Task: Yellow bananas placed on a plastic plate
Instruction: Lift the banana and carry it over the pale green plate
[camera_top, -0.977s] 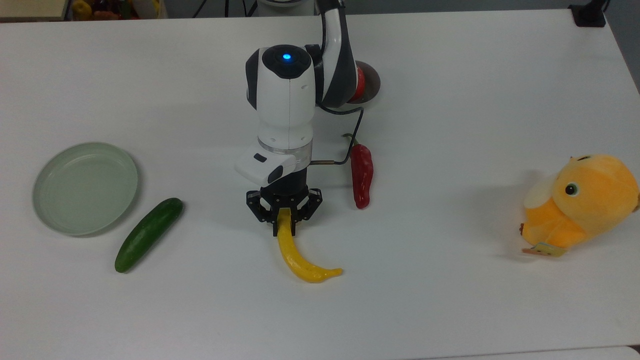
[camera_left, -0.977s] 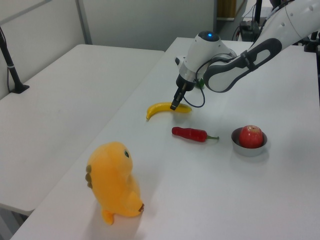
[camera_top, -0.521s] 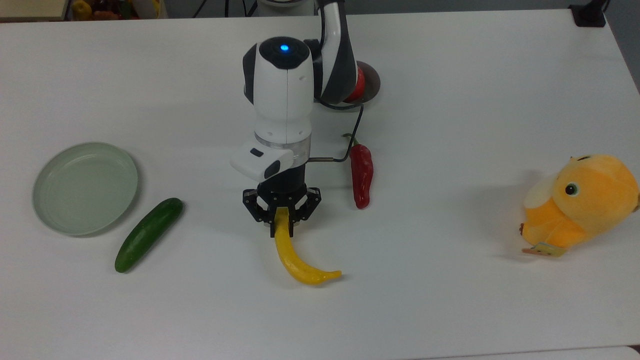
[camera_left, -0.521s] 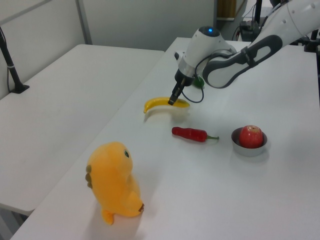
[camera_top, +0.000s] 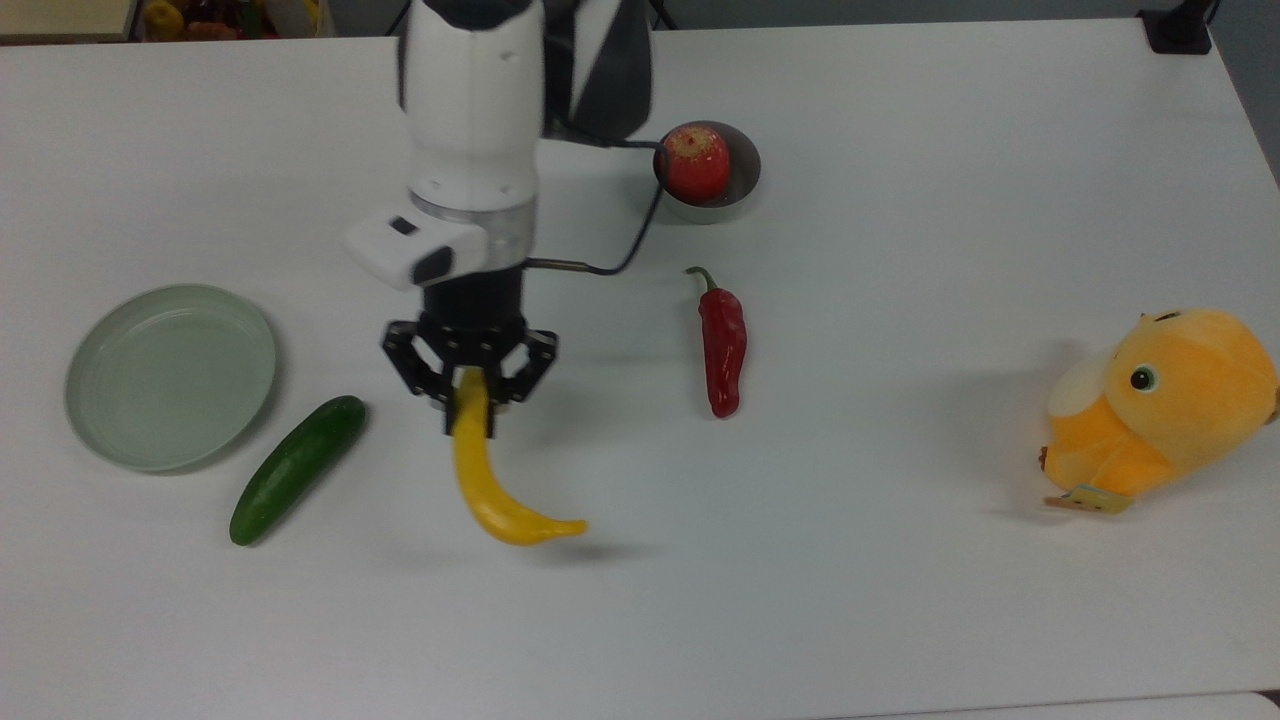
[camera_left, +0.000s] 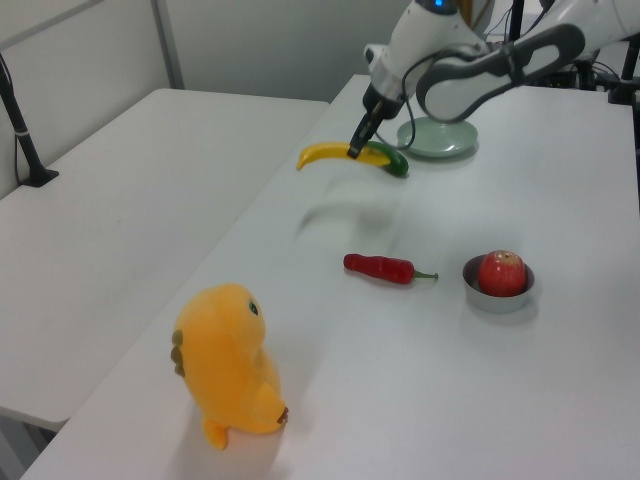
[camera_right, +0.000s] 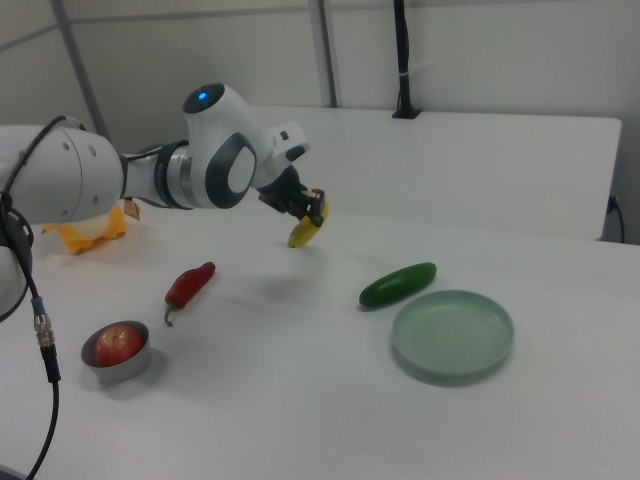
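Bench (camera_top: 900, 560) surface is carrying everything, with the plate (camera_top: 170, 375) sitting at the top view's left, empty, and the cucumber (camera_top: 297, 468) lying just beside its rim. Hanging in the air between cucumber and chili (camera_top: 723, 345), casting a shadow below, the banana (camera_top: 490, 490) is dangling from the end effector (camera_top: 470, 405), which is clenching it near the middle. Though gripped near its middle, it is likely swinging or slipping, and it risks landing on the cucumber instead
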